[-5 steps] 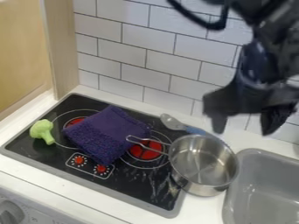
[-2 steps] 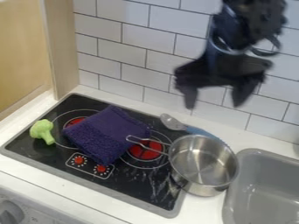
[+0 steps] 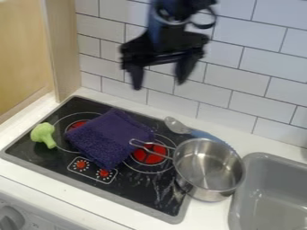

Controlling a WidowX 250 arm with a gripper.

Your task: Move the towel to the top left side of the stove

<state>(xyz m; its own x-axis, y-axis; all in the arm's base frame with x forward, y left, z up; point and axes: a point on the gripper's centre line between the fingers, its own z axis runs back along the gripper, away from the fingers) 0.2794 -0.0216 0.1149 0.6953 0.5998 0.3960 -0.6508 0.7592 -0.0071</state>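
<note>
The tiled wall (image 3: 269,40) rises behind the end effector (image 3: 159,84), which hangs in front of it in the upper middle of the view, its two fingers pointing down and spread apart, with a gap between them and nothing held. The white desk (image 3: 207,215) runs below the end effector across the view. Set into it, the black stove (image 3: 141,193) lies beneath the end effector and reaches from lower left to lower right of it, at a slant. The wooden cabinet (image 3: 24,54) stands well to the left of the end effector. The grey sink (image 3: 264,157) is down and to the right of it, well apart. The metal pot (image 3: 207,170), also lower right of the end effector but nearer than the sink, sits across the right part of the stove, and its handle points left toward the towel; the handle's loop overlaps the towel's edge in the view, though I cannot tell whether they touch. The purple towel (image 3: 111,137) lies loosely folded on the stove, below the end effector and a little left, between the two red burners and partly over the left one. The spoon (image 3: 177,126), with a blue handle, is just below and slightly right of the end effector, at the back of the stove beside the pot. The green broccoli (image 3: 43,133) lies on the stove, lower left of the end effector, just left of the towel
</note>
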